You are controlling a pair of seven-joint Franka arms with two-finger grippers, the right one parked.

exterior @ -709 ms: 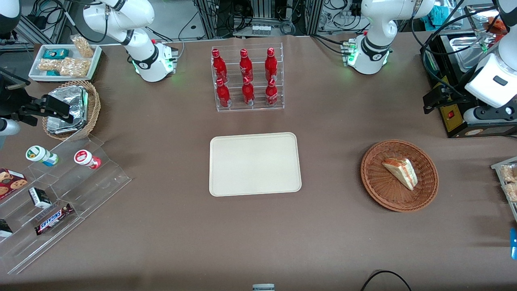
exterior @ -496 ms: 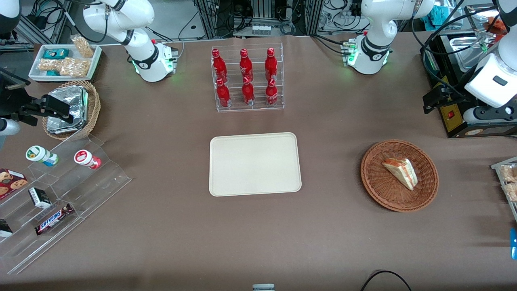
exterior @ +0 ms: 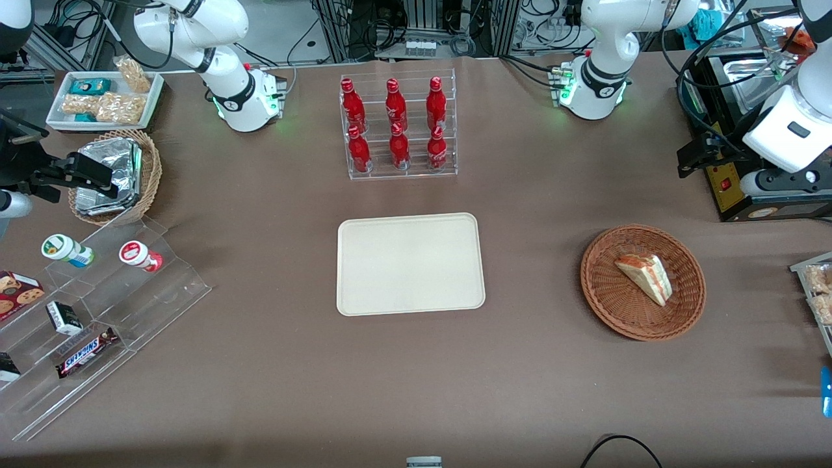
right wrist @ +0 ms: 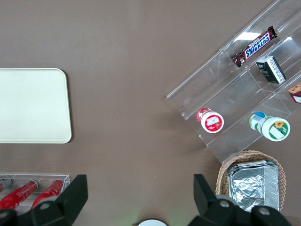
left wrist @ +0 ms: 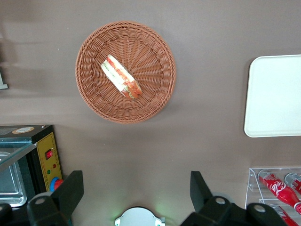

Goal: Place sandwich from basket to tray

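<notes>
Progress stands near the start: the sandwich [exterior: 644, 278] lies in the basket [exterior: 608, 305], near its centre with the wedge running from about ten o'clock to four o'clock in the front view, and the tray [exterior: 410, 264] is bare. Basket and tray sit well apart on the brown table [exterior: 520, 390]. The gripper [left wrist: 136, 193] hangs high above the table, nearer the robot bases than the basket is; its fingers [left wrist: 70, 190] are spread wide with nothing between them. Reach, grasp, carry and release all remain to be done.

Against the earlier front frames, the working arm's white link at about three o'clock has shifted slightly up and inward, probably the start of the approach, though that view crops it. Sandwich, basket and tray have not moved.
</notes>
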